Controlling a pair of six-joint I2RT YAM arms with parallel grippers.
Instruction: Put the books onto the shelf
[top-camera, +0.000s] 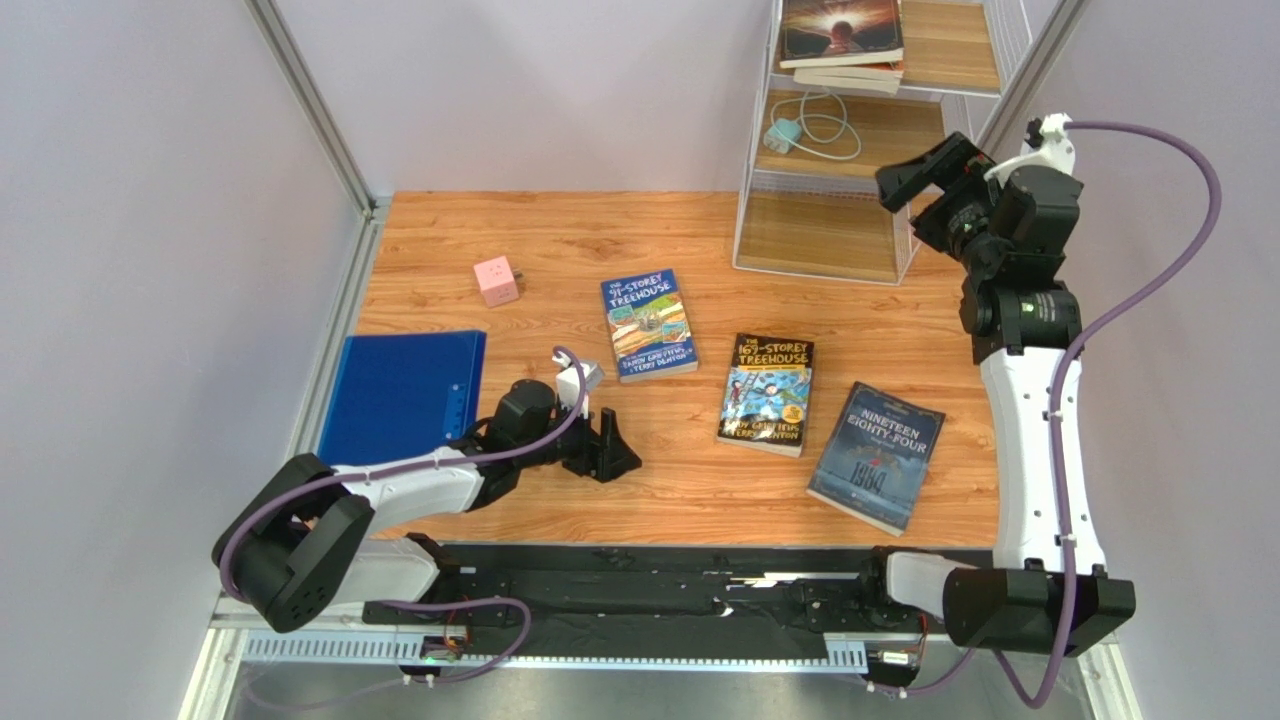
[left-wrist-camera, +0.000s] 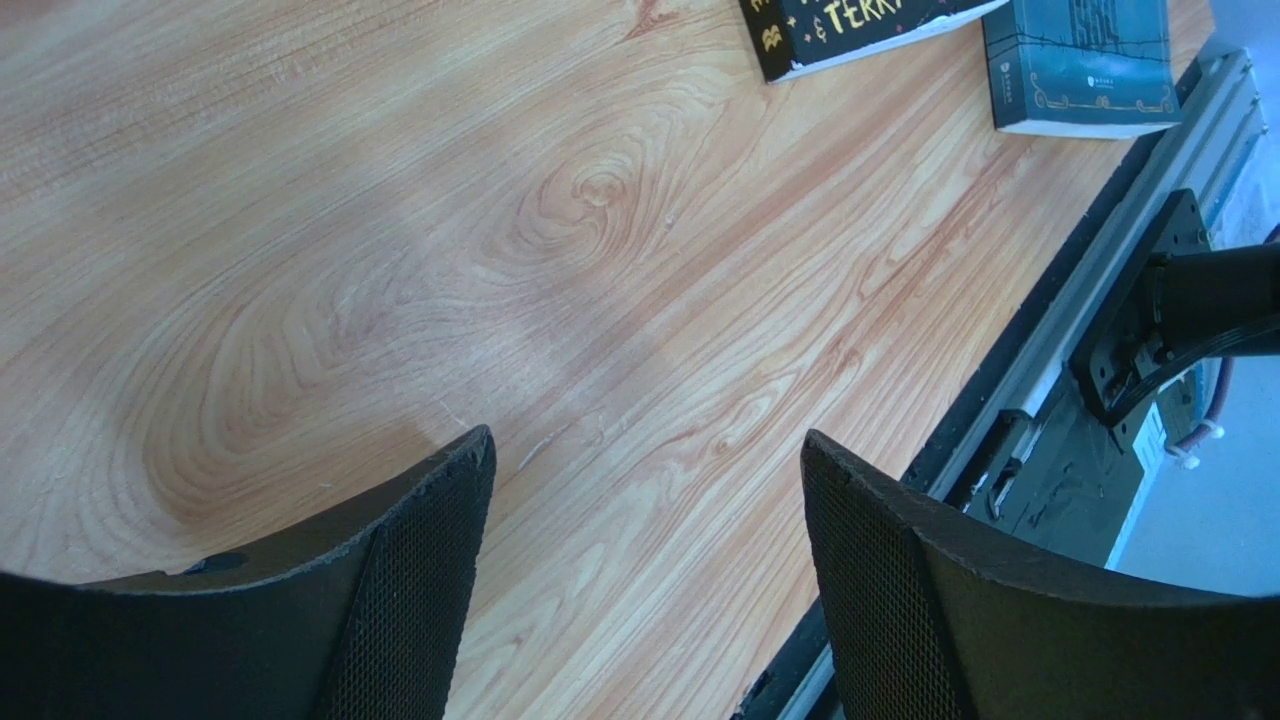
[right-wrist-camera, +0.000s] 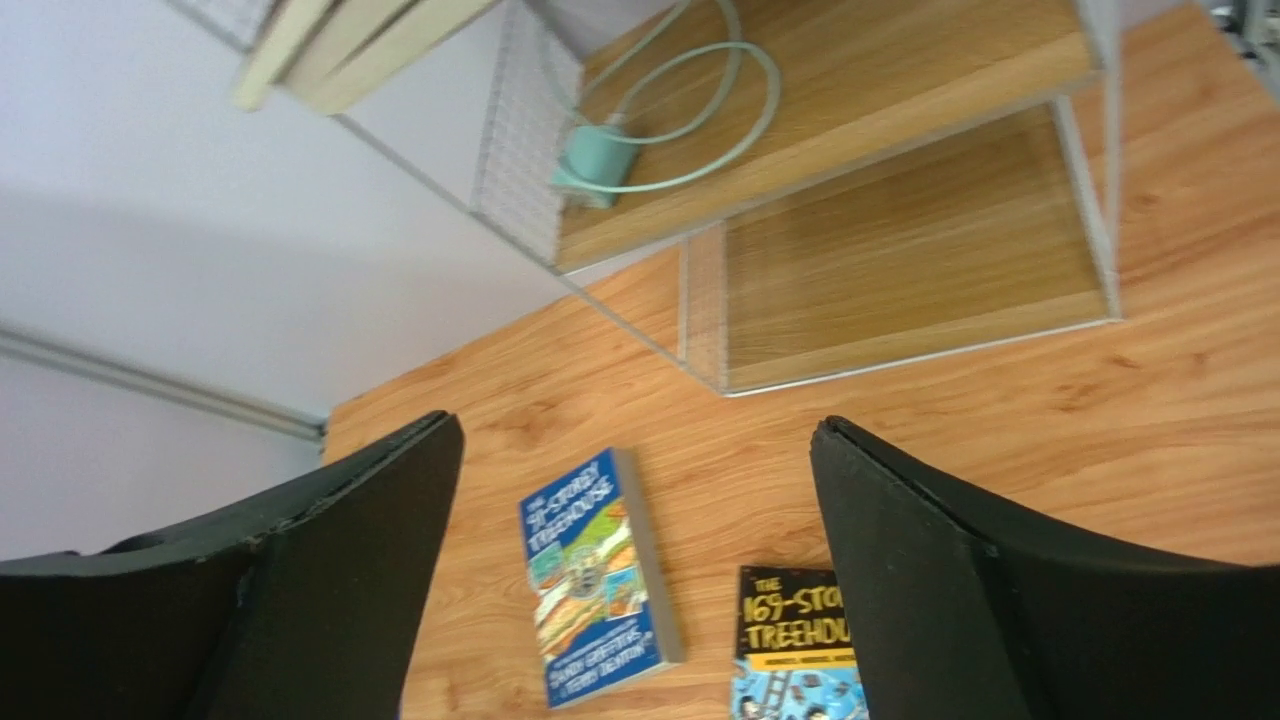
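Mint charger (top-camera: 783, 138) lies mid-tier on the shelf (top-camera: 819, 237).

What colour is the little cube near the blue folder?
The little cube is pink; the top external view shows it best.

3 books lie flat, face up, on the table (top-camera: 451, 240): blue Treehouse (top-camera: 649, 324), black Treehouse (top-camera: 766, 393), grey-blue Nineteen Eighty-Four (top-camera: 878, 456). 3 more (top-camera: 842, 33) sit stacked on the top tier of the white wire shelf (top-camera: 819, 237).
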